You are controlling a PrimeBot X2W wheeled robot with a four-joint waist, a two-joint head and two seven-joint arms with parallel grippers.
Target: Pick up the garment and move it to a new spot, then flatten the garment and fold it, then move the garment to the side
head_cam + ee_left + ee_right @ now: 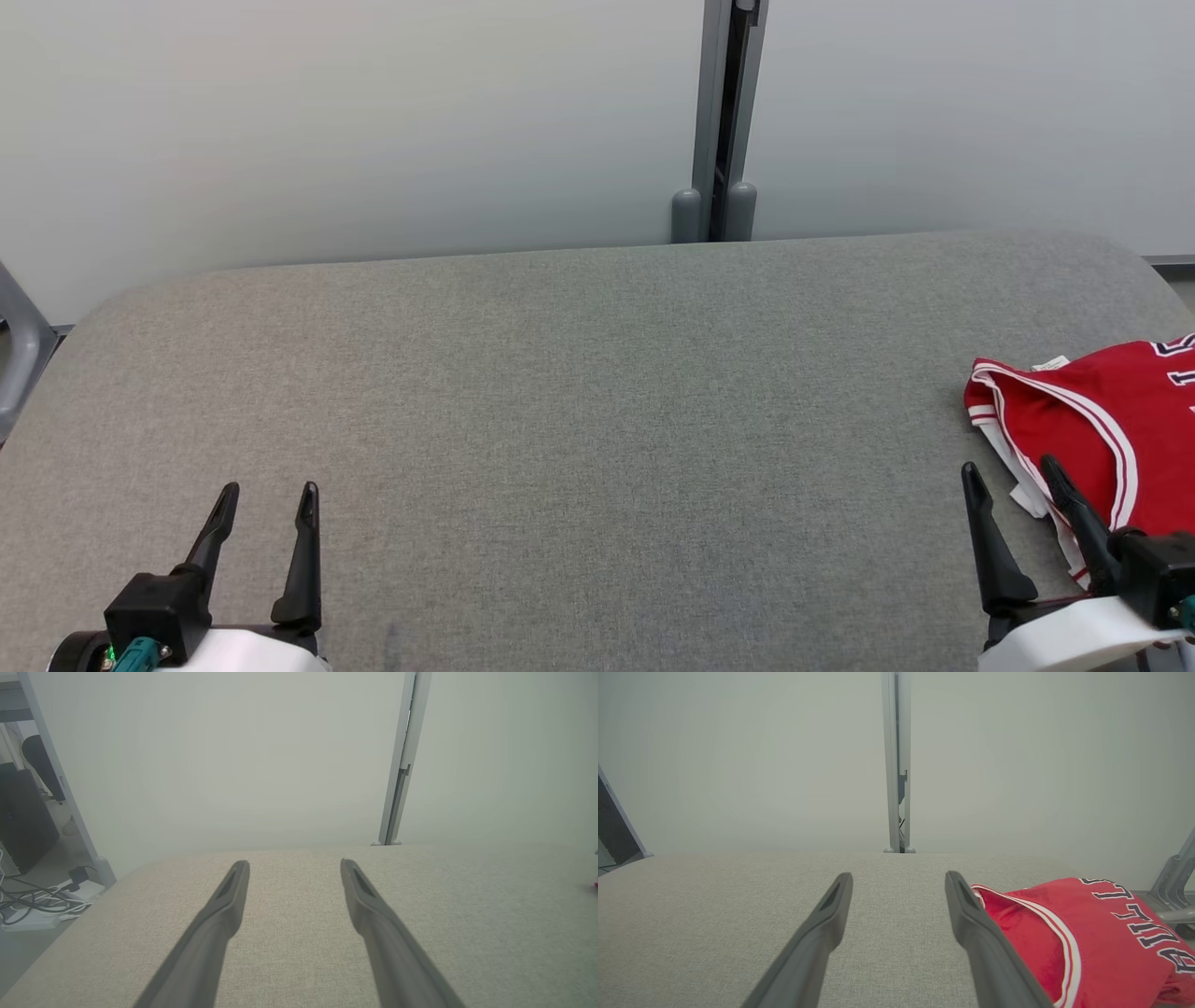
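- At the far left of the left wrist view, cables and a white power strip lie on the floor beside the desk.
- The left claw hovers over the near left part of the desk, a rounded surface covered in grey fabric. Its two dark fingers stand spread apart with nothing between them, so it is released and empty. The left wrist view shows the same claw with bare fabric under it.
- The middle of the desk is plain grey cloth.
- Behind the desk, a grey upright post divides the pale wall.
- The right claw is at the near right of the desk, fingers wide and gripping nothing. In the right wrist view, this claw has its right-hand finger just beside the garment's trimmed edge; whether it touches the cloth I cannot tell.
- The red basketball jersey lies crumpled at the right edge of the desk, partly cut off by the frame. It has white and dark trim, and a white label shows at its far edge. In the right wrist view, the jersey shows dark letters outlined in white.
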